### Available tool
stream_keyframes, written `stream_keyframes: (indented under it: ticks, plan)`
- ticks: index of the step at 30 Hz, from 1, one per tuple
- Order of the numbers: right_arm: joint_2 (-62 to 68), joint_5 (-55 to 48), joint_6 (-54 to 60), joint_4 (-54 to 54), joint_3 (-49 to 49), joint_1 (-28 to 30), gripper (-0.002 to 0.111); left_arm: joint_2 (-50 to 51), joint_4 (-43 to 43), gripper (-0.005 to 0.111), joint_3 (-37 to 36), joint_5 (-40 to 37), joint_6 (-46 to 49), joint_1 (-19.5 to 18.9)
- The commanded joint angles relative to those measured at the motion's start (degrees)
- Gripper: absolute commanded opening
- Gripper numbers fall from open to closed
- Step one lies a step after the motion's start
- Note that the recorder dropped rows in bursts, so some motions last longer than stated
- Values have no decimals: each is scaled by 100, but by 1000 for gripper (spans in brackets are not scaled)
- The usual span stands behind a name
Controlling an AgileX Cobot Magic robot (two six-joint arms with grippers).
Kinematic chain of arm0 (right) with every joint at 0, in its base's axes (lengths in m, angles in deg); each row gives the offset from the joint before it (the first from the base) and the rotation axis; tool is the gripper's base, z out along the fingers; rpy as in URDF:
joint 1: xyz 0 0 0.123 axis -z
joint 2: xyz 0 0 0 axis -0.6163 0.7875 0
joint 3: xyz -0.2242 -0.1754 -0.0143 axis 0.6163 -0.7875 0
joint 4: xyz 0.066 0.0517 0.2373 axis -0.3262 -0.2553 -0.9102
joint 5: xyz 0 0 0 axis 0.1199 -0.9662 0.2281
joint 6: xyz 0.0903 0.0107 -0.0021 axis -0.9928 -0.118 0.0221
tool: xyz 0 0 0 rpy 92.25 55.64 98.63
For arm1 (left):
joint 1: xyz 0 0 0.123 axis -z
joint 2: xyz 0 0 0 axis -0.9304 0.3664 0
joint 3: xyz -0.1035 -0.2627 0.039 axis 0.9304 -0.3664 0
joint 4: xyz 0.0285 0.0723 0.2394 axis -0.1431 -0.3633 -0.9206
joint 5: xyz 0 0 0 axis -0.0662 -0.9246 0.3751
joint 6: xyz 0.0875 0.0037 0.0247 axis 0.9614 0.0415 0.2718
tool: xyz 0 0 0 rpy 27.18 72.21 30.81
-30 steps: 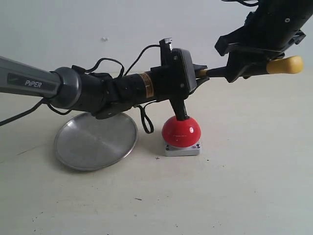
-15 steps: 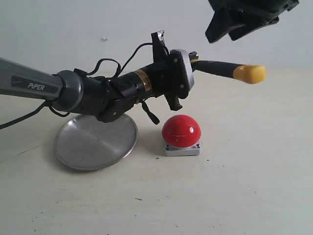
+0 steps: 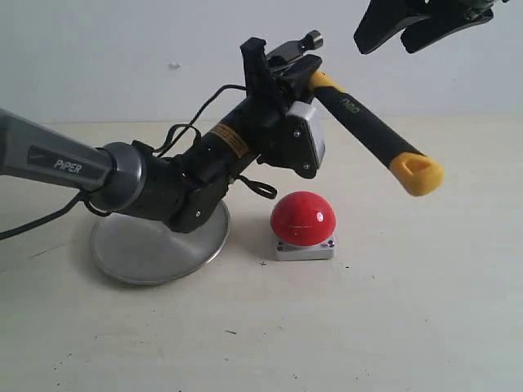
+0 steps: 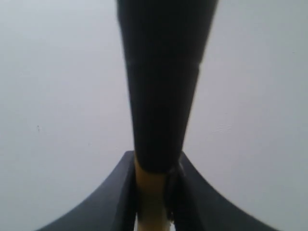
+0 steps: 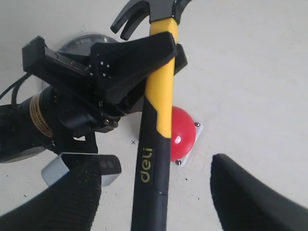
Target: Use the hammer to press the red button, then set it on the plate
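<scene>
Left gripper (image 3: 282, 73): clamped on the yellow neck of the hammer (image 3: 368, 131), just below the head.
Hammer: held above the table (image 3: 409, 327), head uppermost, handle sloping down to the right; its yellow tip hangs above and right of the red button (image 3: 302, 216), apart from it.
Right gripper (image 3: 413, 28): jaws wide, empty, high on the right.
Plate (image 3: 139, 253): left of the button, partly hidden by my left arm.
Step, as I judge: carrying the hammer to the plate.
Method: I swing left, level the handle, lower the head inside the rim, and release low.
Risk: the long handle may overhang and tip, or clip the button.
</scene>
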Motion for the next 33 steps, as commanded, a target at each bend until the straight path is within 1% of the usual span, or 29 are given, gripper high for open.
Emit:
stream_keyframes:
  ticks: [1, 4, 8, 10, 13, 14, 18, 21, 23, 26, 29, 33]
  plan:
    - [-2, -12, 204, -156, -142, 36, 64, -42, 98, 0, -11, 436, 462, 135]
    - [55, -12, 392, -340, -248, 36, 64, -29, 73, 0, -11, 436, 819, 234]
    - [204, -12, 405, -321, -366, 36, 63, -29, 73, 0, -11, 436, 1253, 310]
    - [203, -12, 569, -252, -509, 61, 62, -29, 84, 0, -11, 436, 1276, 322]
    - [206, -12, 879, -354, -614, 356, 62, -29, 117, 0, -11, 436, 1261, 322]
    - [206, -12, 1068, -534, -627, 531, 62, -29, 151, 0, -11, 436, 1261, 322]
    - [277, -12, 2121, -1909, -724, 1234, 59, -29, 257, 0, -11, 436, 1216, 322]
    - [436, -12, 2807, -2122, -1059, 1494, 59, -29, 257, 0, -11, 436, 1216, 322]
    - [642, -12, 3231, -2306, -1314, 1584, 59, -40, 257, 0, -11, 436, 1215, 322]
    - [932, -12, 3863, -3075, -1612, 1637, 59, -64, 257, 0, -11, 436, 1215, 322]
    - [986, -12, 3892, -3036, -1628, 1637, 59, -115, 257, 0, -11, 436, 1180, 322]
    - [878, -12, 3870, -3174, -1628, 1637, 59, -162, 257, 0, -11, 436, 771, 258]
